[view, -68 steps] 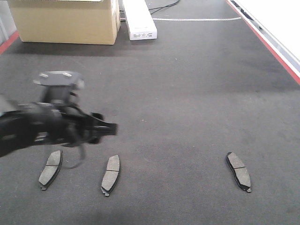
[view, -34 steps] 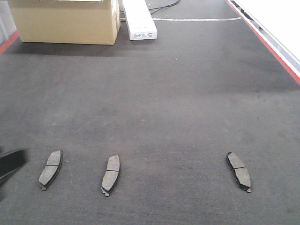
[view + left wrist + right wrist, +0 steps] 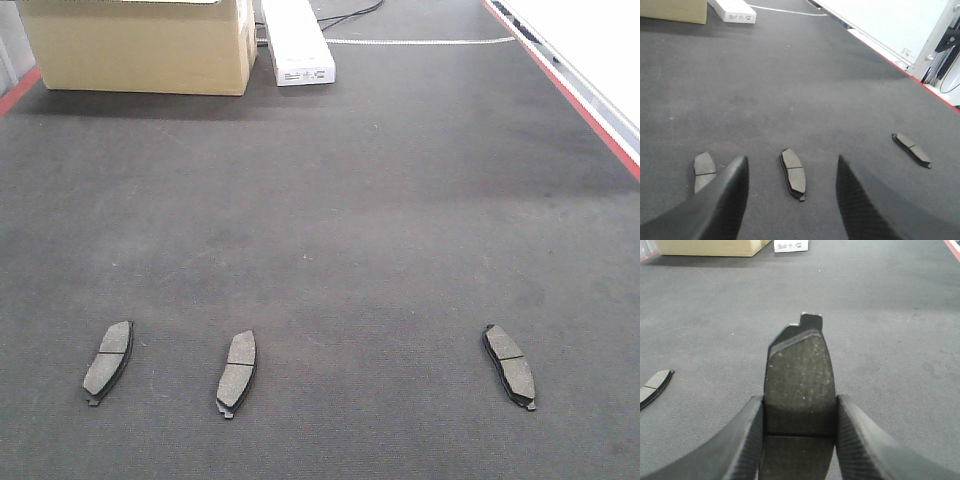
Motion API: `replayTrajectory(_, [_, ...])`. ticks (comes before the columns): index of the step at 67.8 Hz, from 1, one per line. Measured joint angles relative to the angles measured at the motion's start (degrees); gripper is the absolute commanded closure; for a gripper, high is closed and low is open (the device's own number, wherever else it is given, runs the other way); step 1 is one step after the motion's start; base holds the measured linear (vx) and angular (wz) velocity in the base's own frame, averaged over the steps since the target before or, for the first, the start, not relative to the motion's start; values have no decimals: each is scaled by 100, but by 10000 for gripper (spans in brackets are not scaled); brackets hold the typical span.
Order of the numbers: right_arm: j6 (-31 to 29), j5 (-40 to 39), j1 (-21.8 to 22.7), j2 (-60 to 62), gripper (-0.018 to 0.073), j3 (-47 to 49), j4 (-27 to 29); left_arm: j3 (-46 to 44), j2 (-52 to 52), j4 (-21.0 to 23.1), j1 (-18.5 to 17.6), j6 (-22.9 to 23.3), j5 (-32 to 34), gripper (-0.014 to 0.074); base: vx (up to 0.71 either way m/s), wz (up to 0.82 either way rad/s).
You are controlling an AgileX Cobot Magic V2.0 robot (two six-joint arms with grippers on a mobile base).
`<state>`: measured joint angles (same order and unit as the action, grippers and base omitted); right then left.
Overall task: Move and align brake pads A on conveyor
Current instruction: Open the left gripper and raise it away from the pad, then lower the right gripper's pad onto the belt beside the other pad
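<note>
Three brake pads (image 3: 108, 361) (image 3: 237, 373) (image 3: 510, 365) lie in a loose row along the bottom of the front view on the conveyor (image 3: 350, 200). The fourth pad (image 3: 800, 375) is pinched across its width by the right gripper (image 3: 800, 432). The left gripper (image 3: 790, 200) is spread and empty above the row. The pads look stiff, dense and flat; gripping the long edges near the middle groove should hold best.
</note>
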<state>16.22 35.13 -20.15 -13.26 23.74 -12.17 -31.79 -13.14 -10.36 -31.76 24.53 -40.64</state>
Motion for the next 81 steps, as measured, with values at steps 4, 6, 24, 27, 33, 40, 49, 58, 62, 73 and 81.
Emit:
replayTrajectory(4, [0,0,0,0,564,0,0,0,0,0,0,-13,-34,225,0,0])
replayTrajectory(6, [0,0,0,0,564,0,0,0,0,0,0,-13,-33,225,0,0])
replayTrajectory(24, [0,0,0,0,564,0,0,0,0,5,0,-13,-35,225,0,0])
replayTrajectory(27, [0,0,0,0,564,0,0,0,0,5,0,-17,-35,225,0,0])
replayTrajectory(33, [0,-6,0,0,564,0,0,0,0,5,0,-17,-35,225,0,0])
replayTrajectory(40, [0,-6,0,0,564,0,0,0,0,5,0,-17,-35,225,0,0])
replayTrajectory(49, [0,-6,0,0,564,0,0,0,0,5,0,-17,-35,225,0,0])
replayTrajectory(58, [12,5,0,-15,564,0,223,0,0,5,0,-17,-35,225,0,0])
replayTrajectory(62, [12,5,0,-158,564,13,315,0,0,5,0,-17,-35,225,0,0])
replayTrajectory(73, [12,10,0,-1101,556,346,812,0,0,5,0,-17,-39,225,0,0])
replayTrajectory(81, [12,5,0,-2206,552,816,1070,0,0,5,0,-17,-39,225,0,0])
